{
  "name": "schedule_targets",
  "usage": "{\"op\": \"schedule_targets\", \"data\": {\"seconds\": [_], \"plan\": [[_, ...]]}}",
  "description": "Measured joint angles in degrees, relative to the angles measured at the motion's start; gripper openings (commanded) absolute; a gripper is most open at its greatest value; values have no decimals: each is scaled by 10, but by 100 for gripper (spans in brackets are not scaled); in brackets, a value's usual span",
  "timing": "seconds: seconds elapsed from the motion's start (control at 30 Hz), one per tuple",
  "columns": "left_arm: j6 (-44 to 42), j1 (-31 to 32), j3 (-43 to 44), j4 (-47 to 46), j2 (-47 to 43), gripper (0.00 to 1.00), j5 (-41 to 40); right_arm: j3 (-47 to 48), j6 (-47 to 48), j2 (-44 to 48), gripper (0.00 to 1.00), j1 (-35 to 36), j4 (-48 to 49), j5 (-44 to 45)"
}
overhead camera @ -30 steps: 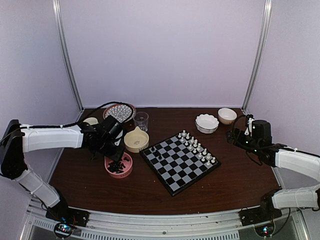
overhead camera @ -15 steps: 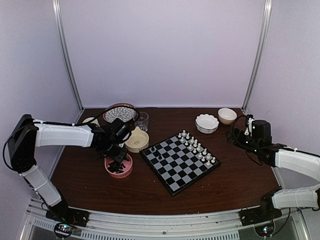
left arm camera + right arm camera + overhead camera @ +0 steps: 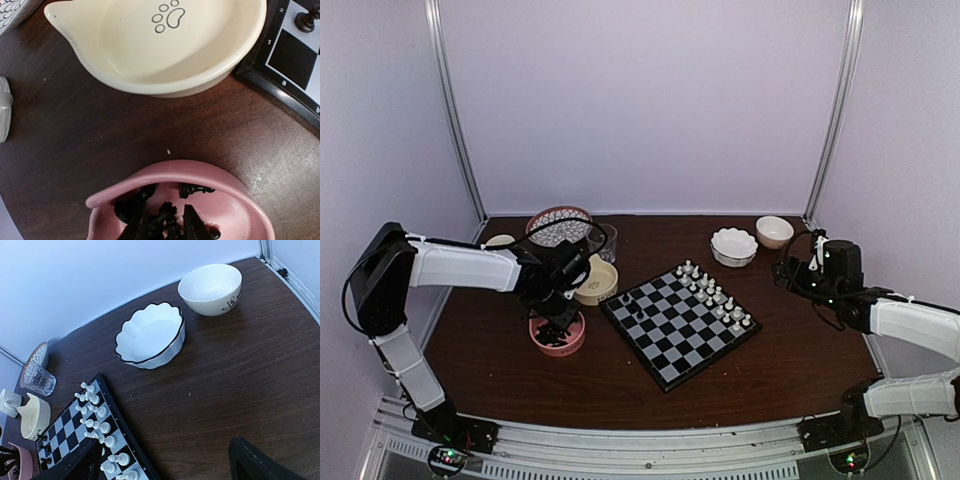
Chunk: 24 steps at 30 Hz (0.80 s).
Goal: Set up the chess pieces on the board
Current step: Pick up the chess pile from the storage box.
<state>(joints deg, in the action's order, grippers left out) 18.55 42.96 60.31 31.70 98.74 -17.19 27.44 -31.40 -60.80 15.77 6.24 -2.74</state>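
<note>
The board (image 3: 660,350) lies at mid table, with white chessmen (image 3: 715,290) along its far right side and three black chess pieces (image 3: 627,298) near its left corner. Several more black pieces (image 3: 195,189) lie in a pink bowl (image 3: 576,344) left of the board. My left gripper (image 3: 558,318) reaches down into that bowl. In the left wrist view its fingers (image 3: 192,225) stand narrow around one black piece (image 3: 169,212). My right gripper (image 3: 790,272) is wide open and empty, above bare table right of the board (image 3: 120,440).
A cream paw-print bowl (image 3: 600,285) sits between the pink bowl and the board's corner (image 3: 295,60). A glass (image 3: 605,238) and a patterned plate (image 3: 558,222) stand behind it. A white scalloped bowl (image 3: 733,245) and a small white bowl (image 3: 774,230) stand at the back right.
My left arm has swung forward and its gripper has dropped lower into the pink bowl. The right arm and the board's pieces have not moved.
</note>
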Motion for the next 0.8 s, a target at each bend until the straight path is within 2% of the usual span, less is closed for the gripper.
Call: {"op": "schedule_targets", "data": {"seconds": [0.33, 0.4, 0.53, 0.8], "plan": [[0, 0, 30, 39, 46, 25, -6, 0, 1, 0, 91, 0, 0, 0], [0, 0, 42, 50, 55, 20, -11, 0, 1, 0, 91, 0, 0, 0], [4, 0, 55, 65, 65, 4, -17, 0, 2, 0, 91, 0, 0, 1], [7, 0, 38, 71, 26, 4, -14, 0, 2, 2, 91, 0, 0, 4]]}}
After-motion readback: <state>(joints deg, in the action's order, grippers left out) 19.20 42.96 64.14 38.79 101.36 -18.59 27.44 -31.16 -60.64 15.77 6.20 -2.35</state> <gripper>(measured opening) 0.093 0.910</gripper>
